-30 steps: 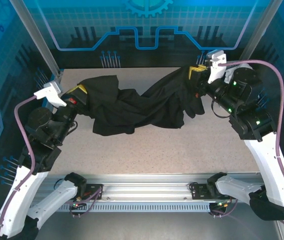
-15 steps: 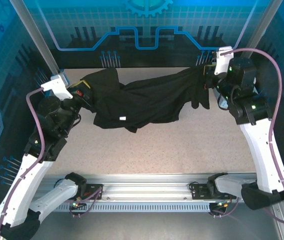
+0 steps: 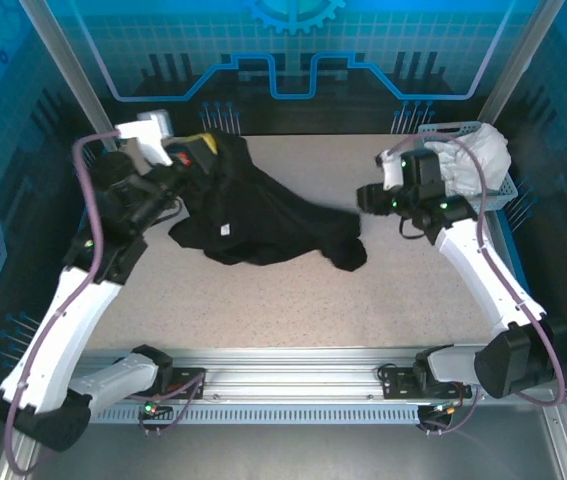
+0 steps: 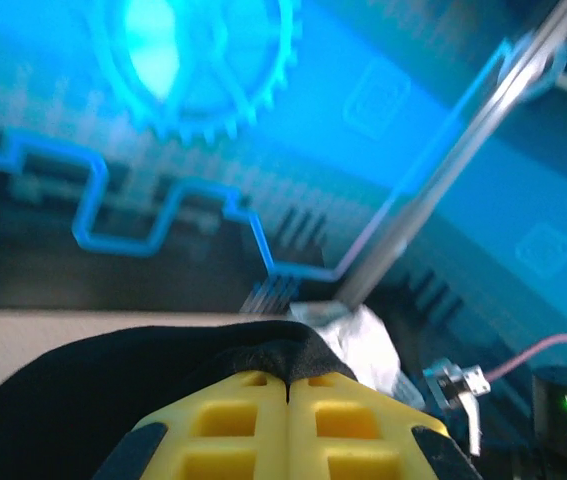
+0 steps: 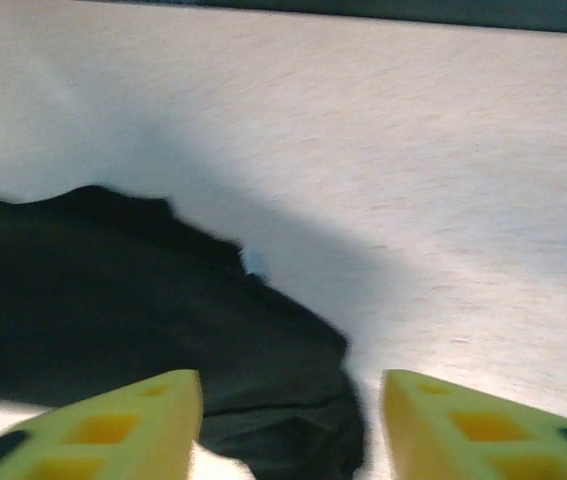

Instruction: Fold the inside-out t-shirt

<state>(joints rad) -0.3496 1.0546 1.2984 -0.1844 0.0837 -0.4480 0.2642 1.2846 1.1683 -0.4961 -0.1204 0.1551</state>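
The inside-out t-shirt (image 3: 263, 225) is a crumpled black heap on the left-centre of the table, with a small white tag showing. Its upper left end rises to my left gripper (image 3: 203, 150), which is shut on the cloth near the back left corner. In the left wrist view the yellow fingers (image 4: 243, 410) meet, with a fold of the t-shirt (image 4: 113, 390) pinched between them. My right gripper (image 3: 365, 198) hangs open just right of the shirt's loose end. In the right wrist view the right gripper (image 5: 291, 420) has its jaws wide apart above the t-shirt (image 5: 143, 310), holding nothing.
A basket (image 3: 503, 185) with a white garment (image 3: 478, 155) stands at the back right corner, and the white garment (image 4: 363, 335) also shows beyond the left fingers. Bare speckled table (image 3: 363, 300) stretches across the front and right. Metal frame posts (image 3: 73, 80) flank the back.
My right gripper opened and let go of the shirt, and moved down and toward the front. The shirt's right end dropped onto the table. My left gripper moved back and right with its end.
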